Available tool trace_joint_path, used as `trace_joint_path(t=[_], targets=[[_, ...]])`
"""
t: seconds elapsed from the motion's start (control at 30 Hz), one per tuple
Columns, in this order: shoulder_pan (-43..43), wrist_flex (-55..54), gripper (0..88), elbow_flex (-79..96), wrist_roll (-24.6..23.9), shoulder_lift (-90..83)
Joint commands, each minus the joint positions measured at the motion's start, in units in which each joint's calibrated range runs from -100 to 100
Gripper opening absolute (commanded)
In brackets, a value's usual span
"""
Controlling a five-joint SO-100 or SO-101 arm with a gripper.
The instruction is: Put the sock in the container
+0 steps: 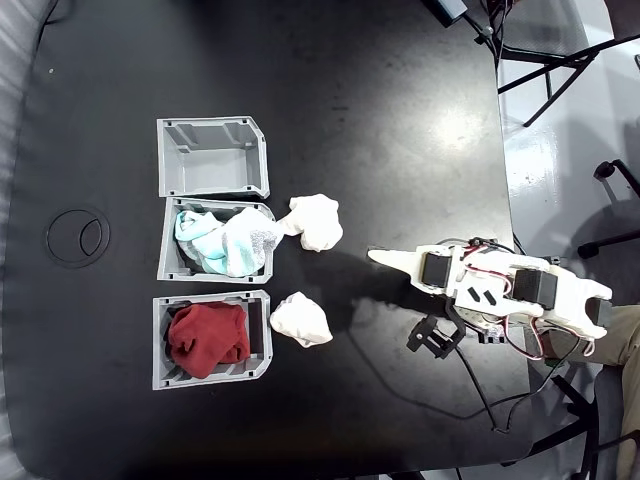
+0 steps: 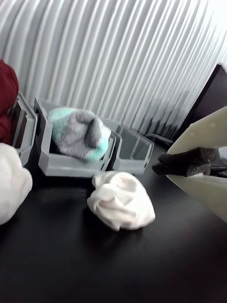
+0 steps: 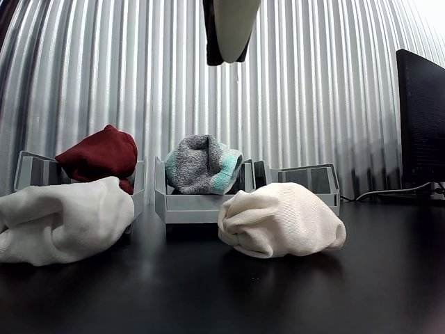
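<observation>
- Sock [image 1: 228, 243]: mint-green and white ball with a grey speckled patch, lying in the middle container [image 1: 172, 245] of a row of three in the fixed view. Its long axis runs left to right in that view, mint end at the left toward the closed back wall, white end at the right over the open side. In the wrist view [image 2: 78, 132] and the other view [image 3: 203, 164] the grey patch faces the camera and the bundle rises above the low walls.
- Upper bin [image 1: 212, 157]: grey, open-topped, one chamfered corner.
- Lower bin [image 1: 160, 345]: holds a dark red cloth bundle [image 1: 208, 339].
- White sock balls: one [image 1: 314, 221] just right of the middle container, close to the sock's white end; another [image 1: 300, 320] just right of the lower bin.
- Gripper [image 1: 380, 257]: at the right of the fixed view, well apart from the bins, holding nothing. In the wrist view [image 2: 163, 165] the two white fingers with dark pads lie close together at the tip; whether they fully meet, I cannot tell.
- Table [image 1: 350, 110]: black, glossy.
- Corrugated wall [image 3: 334, 83]: behind the bins in the other view.
</observation>
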Motion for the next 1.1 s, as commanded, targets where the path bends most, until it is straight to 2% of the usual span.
trace_joint_path(t=[0.0, 0.57, 1.07], targets=[[-0.3, -1.3, 1.4, 3.3, 0.0, -6.4], [0.5, -1.5, 1.7, 12.1, 0.1, -6.3], [0.5, -0.9, 1.4, 12.1, 0.2, -5.6]])
